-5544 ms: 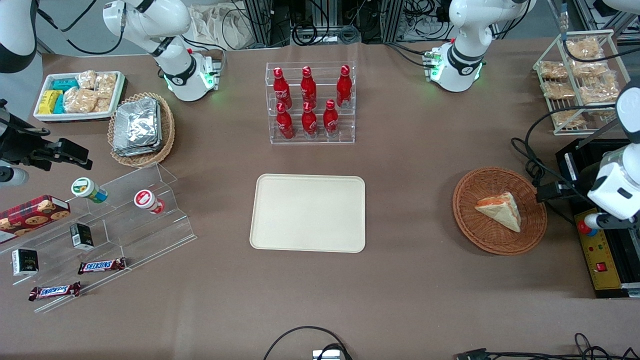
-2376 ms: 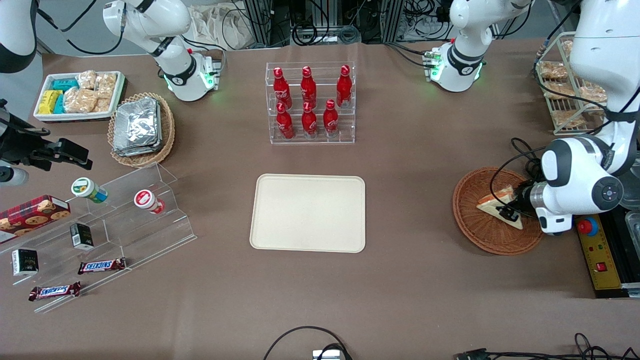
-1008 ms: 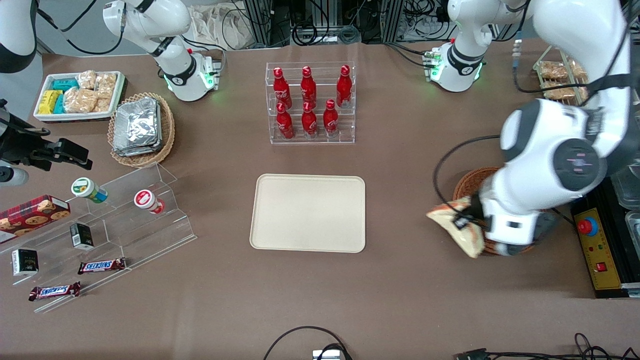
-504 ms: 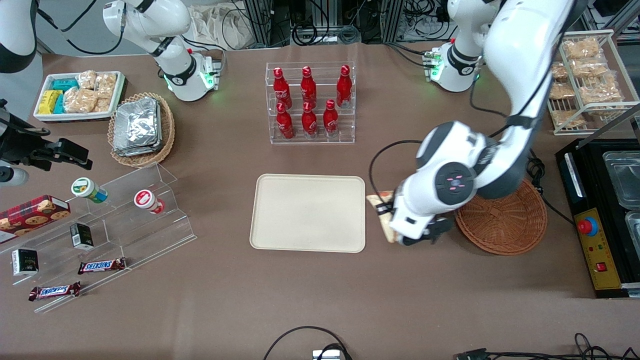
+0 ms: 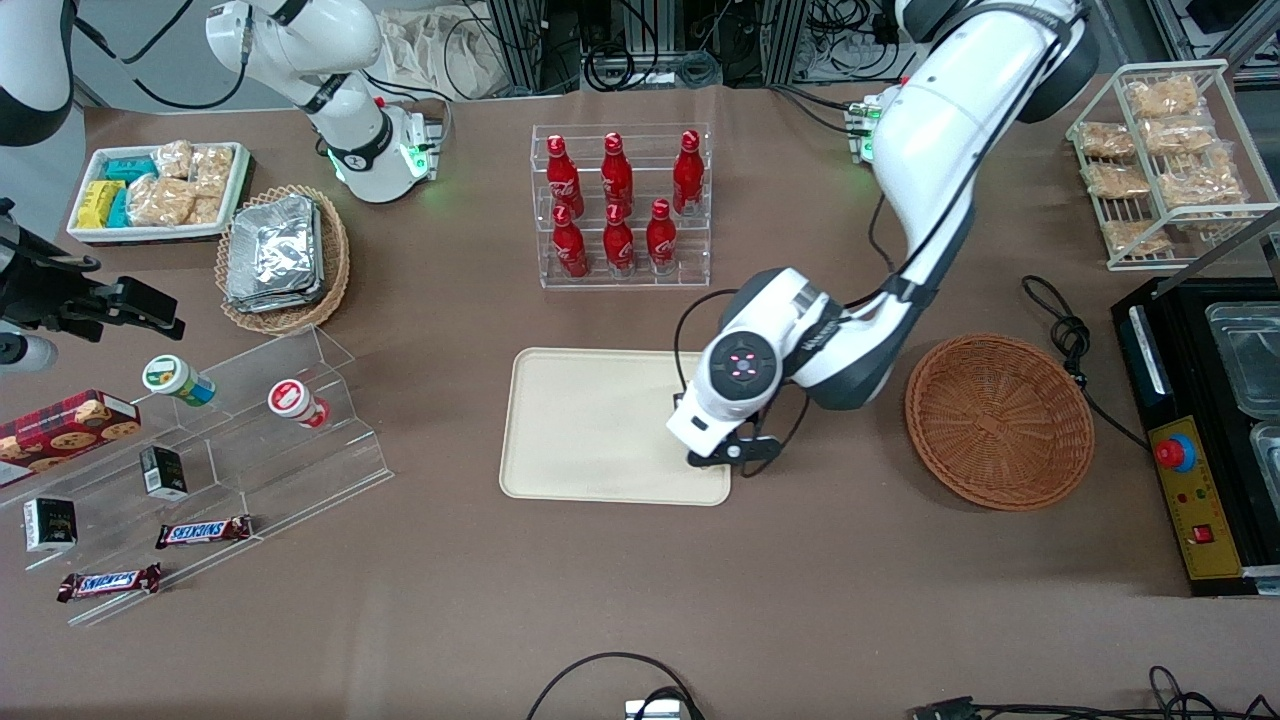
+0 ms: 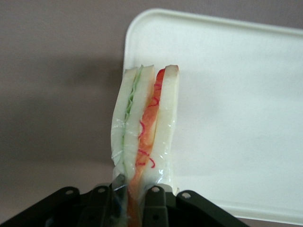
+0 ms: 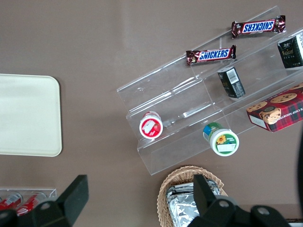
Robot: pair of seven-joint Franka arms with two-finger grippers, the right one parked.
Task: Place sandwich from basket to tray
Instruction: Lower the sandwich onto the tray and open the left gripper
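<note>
Sandwich (image 6: 144, 127), one plastic-wrapped wedge, pinched upright in tool (image 6: 135, 201).
One smooth cream tray (image 6: 236, 118) below; one round wicker basket (image 5: 998, 421).

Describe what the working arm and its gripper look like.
The left arm has glossy white shells with dark grey joints, a round cap with small red lights, and a black cable looping along it. Its gripper, above the tray's edge, is black, with small round screw holes.
</note>
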